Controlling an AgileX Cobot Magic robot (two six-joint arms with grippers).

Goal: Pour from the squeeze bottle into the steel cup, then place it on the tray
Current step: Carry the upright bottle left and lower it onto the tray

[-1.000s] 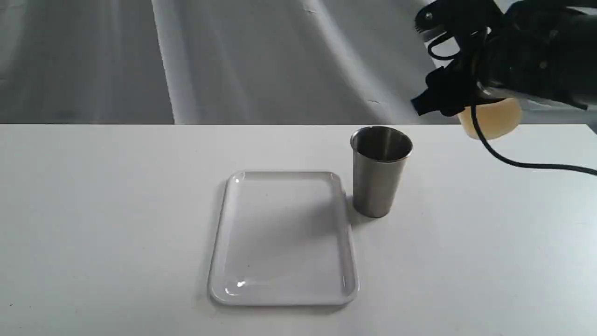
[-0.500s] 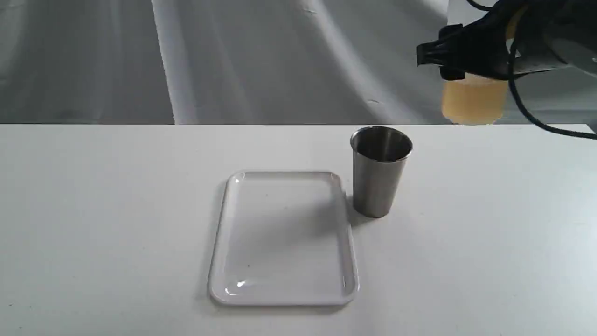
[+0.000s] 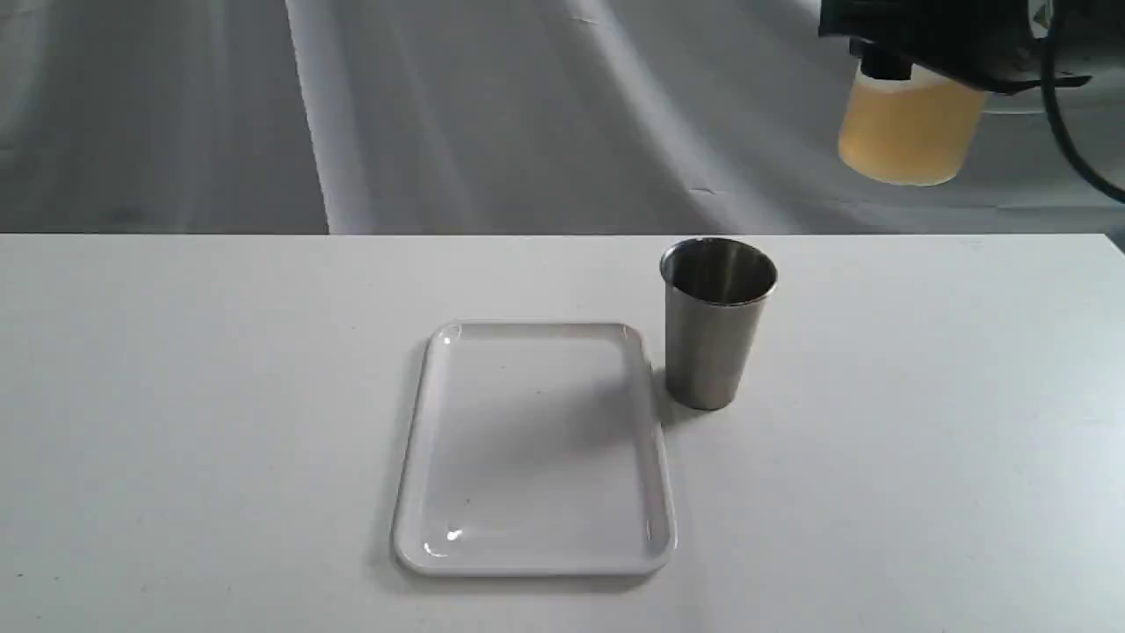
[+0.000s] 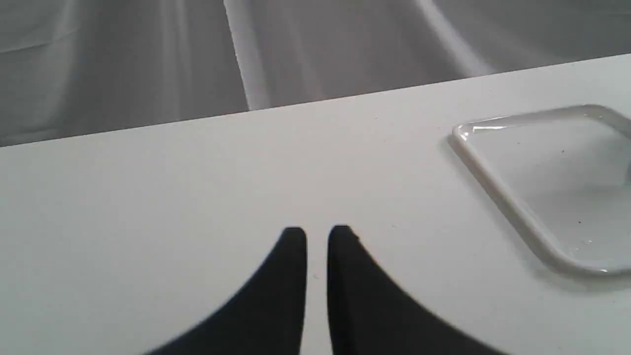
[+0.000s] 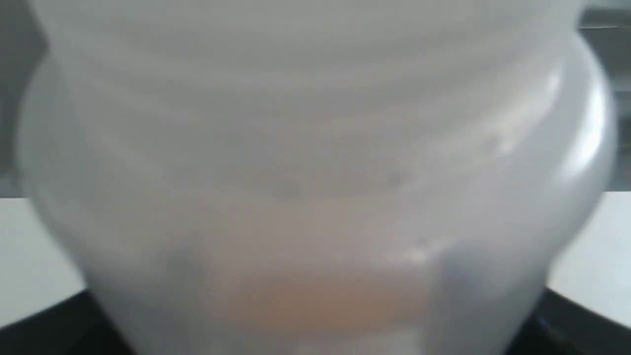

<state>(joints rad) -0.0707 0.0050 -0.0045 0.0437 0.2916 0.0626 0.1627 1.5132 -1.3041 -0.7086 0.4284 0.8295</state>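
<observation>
The right gripper (image 3: 923, 48) is clamped on the bottle (image 3: 910, 132), which hangs in the air with nothing under it, roughly upright with its base tipped slightly. Seen from the outside camera it is at about 1 o'clock from the cup (image 3: 719, 325) and well above it. Amber liquid fills the lower part that shows; the nozzle is out of sight, so I cannot tell which way it faces. The cup stands upright on the table (image 3: 176, 396), just beside the far right corner of the tray (image 3: 536, 440), at about 2 o'clock from the tray's middle. Nothing is on the tray.

The left gripper (image 4: 317, 236) hovers over bare table with its fingers almost together and nothing between them; the tray lies at its 2 o'clock.

The step in hand looks like carrying the bottle to the cup for the pour. To do it well, bring the bottle towards 7 o'clock until the nozzle is over the cup's mouth, and only then tip it slowly. The bottle's wall is likely soft, so a harder grip could squirt liquid early or past the rim
</observation>
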